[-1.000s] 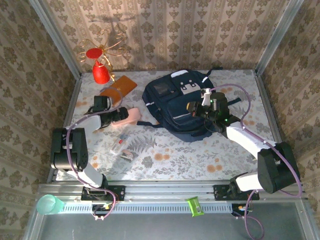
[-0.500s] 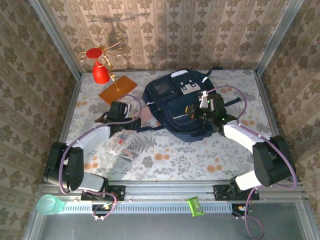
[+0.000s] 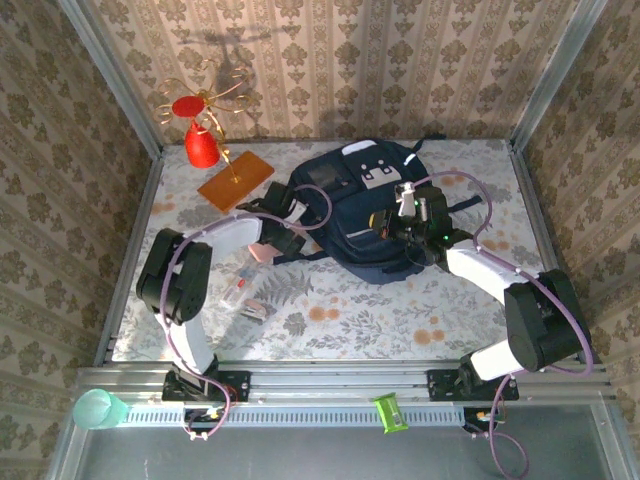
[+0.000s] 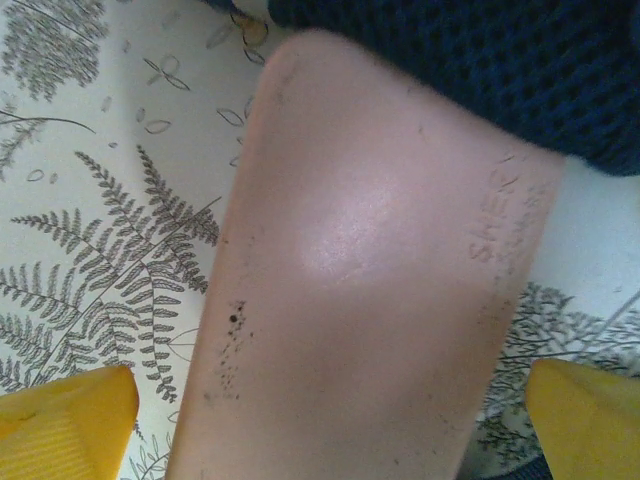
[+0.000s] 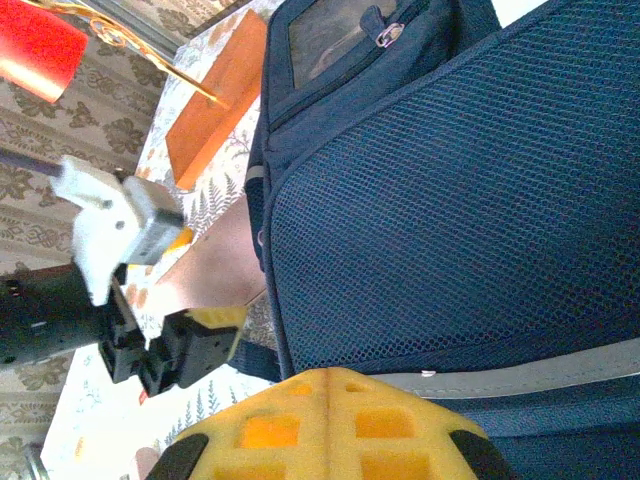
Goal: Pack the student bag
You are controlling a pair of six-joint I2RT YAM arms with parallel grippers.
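Student bag lies on floral tablecloth, damask-papered walls around.

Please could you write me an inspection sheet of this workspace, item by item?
Surface: floral table cloth, flat.
Job's things: student bag lying at back centre; pink case against its edge on the left arm's side.
Clutter: orange board, red cone stand, small clear items; teal cup and green clip on front rail.
Grippers: left gripper open, straddling pink case; right gripper shut over bag's mesh.
Cables: purple cables loop at both wrists, near the bag.
Surroundings: patterned walls, metal frame.
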